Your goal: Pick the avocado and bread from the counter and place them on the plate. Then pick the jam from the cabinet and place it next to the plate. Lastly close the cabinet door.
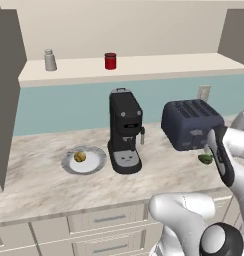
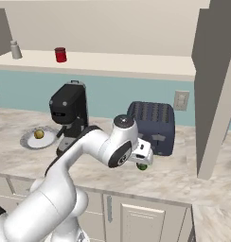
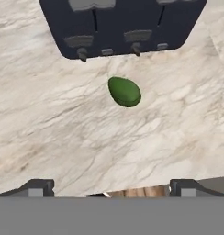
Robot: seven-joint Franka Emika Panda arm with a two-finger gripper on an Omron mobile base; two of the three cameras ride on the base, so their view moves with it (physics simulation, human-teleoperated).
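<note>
Bread [image 1: 80, 156] already on plate [image 1: 96, 163] — avocado [image 3: 124, 91] on counter [image 3: 63, 133] before toaster [image 3: 118, 25]. Gripper [image 3: 109, 186] above it, jaws spread, empty. Jam [image 1: 110, 61] in cabinet [image 1: 144, 65] — door open.

text: none legible | coffee machine [image 1: 125, 131]: front marks perhaps controls, too small to read | toaster [image 3: 118, 25]: no lettering | jam [image 1: 110, 61]: no label

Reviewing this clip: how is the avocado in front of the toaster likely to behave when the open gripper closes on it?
The avocado is a smooth rounded oval, so it may slip or squirt sideways under the fingers. Lying loose on the flat counter, it could roll if nudged. Its tapered end suggests gripping across the narrower width of the body is probably steadier.
</note>
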